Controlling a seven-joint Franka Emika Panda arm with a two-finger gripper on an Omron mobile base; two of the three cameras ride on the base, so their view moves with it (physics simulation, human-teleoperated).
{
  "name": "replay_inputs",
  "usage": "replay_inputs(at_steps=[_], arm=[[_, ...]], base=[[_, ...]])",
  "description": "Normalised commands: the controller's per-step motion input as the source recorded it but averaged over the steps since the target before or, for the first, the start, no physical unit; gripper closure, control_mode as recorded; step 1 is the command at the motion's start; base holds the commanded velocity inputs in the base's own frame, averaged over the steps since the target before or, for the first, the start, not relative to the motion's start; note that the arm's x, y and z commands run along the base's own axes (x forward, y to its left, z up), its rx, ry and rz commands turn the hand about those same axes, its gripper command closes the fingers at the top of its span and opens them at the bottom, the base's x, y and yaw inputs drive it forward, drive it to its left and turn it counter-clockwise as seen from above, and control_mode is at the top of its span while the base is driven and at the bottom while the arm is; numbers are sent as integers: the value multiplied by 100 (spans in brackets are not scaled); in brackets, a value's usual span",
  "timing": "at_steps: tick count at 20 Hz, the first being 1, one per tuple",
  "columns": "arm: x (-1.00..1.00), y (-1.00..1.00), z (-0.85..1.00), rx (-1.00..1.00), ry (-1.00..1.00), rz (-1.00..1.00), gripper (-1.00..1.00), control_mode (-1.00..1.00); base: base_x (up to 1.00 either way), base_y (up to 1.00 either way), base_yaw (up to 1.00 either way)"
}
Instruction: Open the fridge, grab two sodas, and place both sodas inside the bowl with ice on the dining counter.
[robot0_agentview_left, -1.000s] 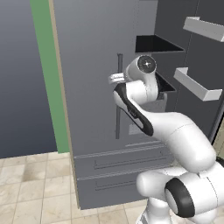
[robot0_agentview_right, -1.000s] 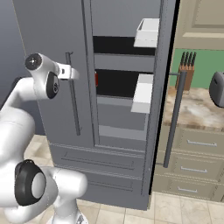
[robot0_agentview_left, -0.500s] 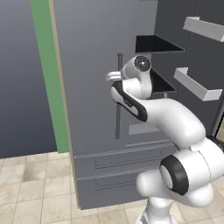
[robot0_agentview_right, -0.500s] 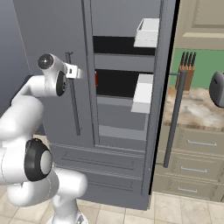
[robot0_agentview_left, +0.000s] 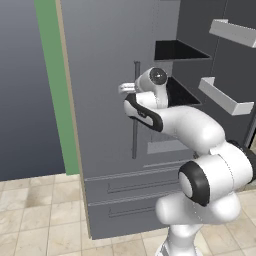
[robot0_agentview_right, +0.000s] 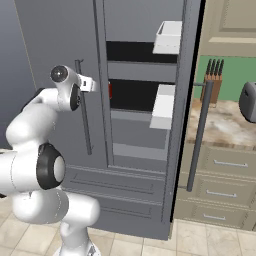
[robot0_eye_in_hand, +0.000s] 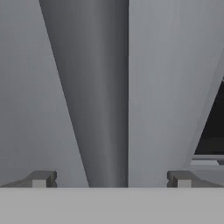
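Beige tile floor (robot0_agentview_left: 35, 220), a green wall strip (robot0_agentview_left: 56, 90), cream drawers (robot0_agentview_right: 222, 190) under a marbled side counter (robot0_agentview_right: 227, 127) bearing a knife block (robot0_agentview_right: 214, 82).

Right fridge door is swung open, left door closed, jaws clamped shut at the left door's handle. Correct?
Not quite. The jaws stand wide open, not clamped: the hand view shows both fingertips spread apart with the left door's handle between them, ungripped. The rest holds: the fridge's right door is swung open and the left door is closed, as the right base view shows.
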Motion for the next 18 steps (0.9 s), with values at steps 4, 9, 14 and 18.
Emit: replay_inputs(at_steps=[4, 9, 14, 18], arm=[[40, 22, -26, -1, 1, 0, 100, -100], [-1, 12, -18, -3, 2, 0, 100, -100], [-40, 38, -2, 0, -2, 6, 100, -100], [-74, 41, 0, 0, -2, 17, 100, -100]], base=[[0, 0, 0], [0, 0, 0], [0, 0, 0], [0, 0, 0]])
